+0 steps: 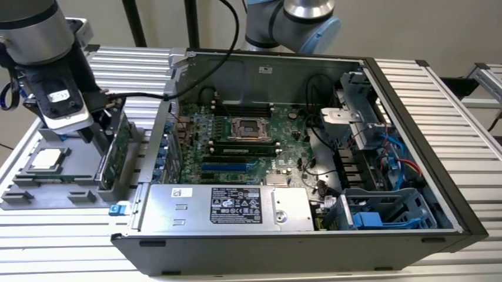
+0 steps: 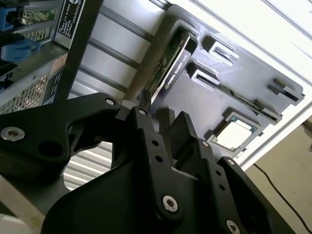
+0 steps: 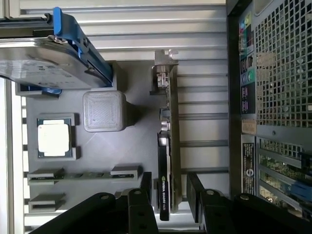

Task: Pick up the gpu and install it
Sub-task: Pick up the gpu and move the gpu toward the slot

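At the exterior view's left the gpu (image 1: pixel 117 150) stands on edge in a grey tray (image 1: pixel 20 200), white lettering on its black rim. The claw (image 3: pixel 169 179) straddles it, spread open. Rightward, the open case (image 1: pixel 408 147) holds a white-labelled power supply (image 1: pixel 176 205).

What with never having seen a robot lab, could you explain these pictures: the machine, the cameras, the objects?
The machine is a grey robot arm. One camera watches from off the arm; two ride near its wrist, looking past its black two-fingered end effector. On the metal table stand an open black computer case and a grey plastic tray. The tray holds a small square silver processor chip and a thin graphics card, green board and black shroud, standing on edge. The end effector is open, a finger on either side of the card, gripping nothing yet.
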You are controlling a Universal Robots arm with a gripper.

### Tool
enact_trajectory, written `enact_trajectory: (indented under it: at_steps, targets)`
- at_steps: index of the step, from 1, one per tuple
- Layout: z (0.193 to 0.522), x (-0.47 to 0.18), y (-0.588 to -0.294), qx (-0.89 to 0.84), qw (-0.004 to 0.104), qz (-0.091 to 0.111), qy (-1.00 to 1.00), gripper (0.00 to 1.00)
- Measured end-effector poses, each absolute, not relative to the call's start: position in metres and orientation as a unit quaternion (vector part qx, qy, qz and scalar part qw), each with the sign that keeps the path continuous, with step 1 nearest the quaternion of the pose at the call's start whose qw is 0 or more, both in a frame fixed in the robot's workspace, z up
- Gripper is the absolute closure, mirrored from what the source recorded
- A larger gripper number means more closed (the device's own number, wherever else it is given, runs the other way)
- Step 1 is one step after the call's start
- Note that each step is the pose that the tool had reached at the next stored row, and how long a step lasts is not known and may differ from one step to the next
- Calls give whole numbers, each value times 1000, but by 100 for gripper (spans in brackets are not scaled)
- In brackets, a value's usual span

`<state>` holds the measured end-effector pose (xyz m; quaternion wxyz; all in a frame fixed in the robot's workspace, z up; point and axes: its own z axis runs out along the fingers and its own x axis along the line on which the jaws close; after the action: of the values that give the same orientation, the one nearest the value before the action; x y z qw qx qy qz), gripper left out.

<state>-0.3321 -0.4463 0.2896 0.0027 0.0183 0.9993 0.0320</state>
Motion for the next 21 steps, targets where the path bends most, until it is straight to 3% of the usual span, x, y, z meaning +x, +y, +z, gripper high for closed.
enact_trajectory:
  at_steps: [21]
  targets:
    - [269, -333, -446, 18, 3, 32, 999, 0]
